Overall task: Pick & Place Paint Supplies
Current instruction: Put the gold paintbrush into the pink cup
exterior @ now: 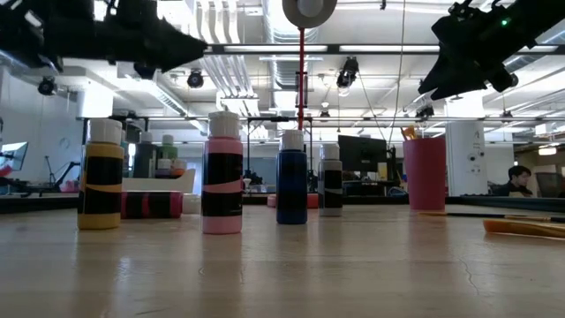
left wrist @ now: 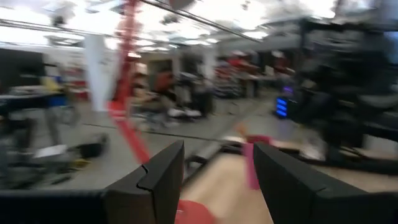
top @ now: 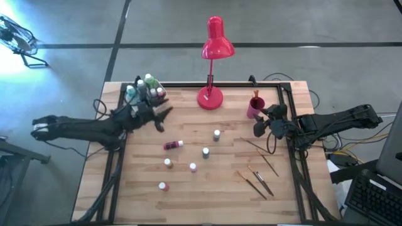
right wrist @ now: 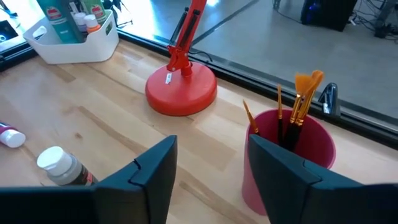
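Several small white-capped paint bottles (top: 193,167) stand upright on their bases mid-table. One purple-red bottle (top: 173,145) lies on its side. A white bin (top: 144,89) at the far left holds more bottles. A pink cup (right wrist: 289,155) at the far right holds orange-tipped paintbrushes (right wrist: 301,99), which stand in it and lean on its rim. Loose brushes (top: 257,182) lie flat at the near right. My left gripper (top: 164,113) hovers open above the table beside the bin. My right gripper (right wrist: 211,162) hangs open in the air just short of the cup.
A red desk lamp (top: 210,94) stands at the middle of the far edge, its base (right wrist: 180,90) between bin and cup. Black frame rails (top: 290,119) run along the table's sides. Bare wood lies at the near edge.
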Controlling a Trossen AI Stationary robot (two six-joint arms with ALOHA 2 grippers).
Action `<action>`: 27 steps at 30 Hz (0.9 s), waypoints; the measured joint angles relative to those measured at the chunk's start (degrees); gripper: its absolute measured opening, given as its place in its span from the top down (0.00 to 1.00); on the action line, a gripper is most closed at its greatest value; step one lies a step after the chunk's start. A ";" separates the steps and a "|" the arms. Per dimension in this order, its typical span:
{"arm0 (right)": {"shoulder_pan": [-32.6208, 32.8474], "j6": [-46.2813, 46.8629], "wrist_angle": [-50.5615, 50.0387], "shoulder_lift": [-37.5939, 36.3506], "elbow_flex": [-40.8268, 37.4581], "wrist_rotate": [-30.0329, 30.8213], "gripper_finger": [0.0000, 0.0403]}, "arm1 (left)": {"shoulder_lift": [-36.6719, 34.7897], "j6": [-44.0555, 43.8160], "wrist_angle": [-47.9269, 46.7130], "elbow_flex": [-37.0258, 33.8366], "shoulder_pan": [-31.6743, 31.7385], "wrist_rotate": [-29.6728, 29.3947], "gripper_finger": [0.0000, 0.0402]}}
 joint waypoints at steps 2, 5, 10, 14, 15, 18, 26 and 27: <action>0.00 0.33 0.07 0.00 0.00 -0.04 0.54 | 0.04 0.04 -3.24 1.82 -3.90 -0.16 0.51; 0.02 0.87 0.34 0.00 0.01 -0.62 0.55 | 0.22 0.25 -5.65 4.28 -9.43 -0.92 0.51; 0.02 0.28 1.34 -0.15 0.13 -1.34 0.58 | 0.22 -0.57 -5.59 6.44 -15.53 -0.51 0.52; 0.02 0.14 1.33 -0.07 0.63 -5.30 0.60 | 0.00 -3.17 -5.86 6.52 -16.92 -0.09 0.52; 0.02 0.14 1.29 -0.04 0.63 -6.01 0.60 | -0.10 -3.36 -6.38 6.48 -16.95 0.06 0.52; 0.02 0.08 1.59 -0.04 0.63 -7.35 0.62 | 0.00 -5.31 -7.62 6.41 -16.95 0.15 0.52; 0.06 -9.99 10.45 2.56 1.35 -14.71 0.67 | -0.29 -6.80 -14.06 6.38 -20.65 0.48 0.56; 0.07 -10.73 11.44 3.41 1.99 -16.37 0.67 | -0.31 -6.80 -14.28 6.40 -21.63 -0.18 0.56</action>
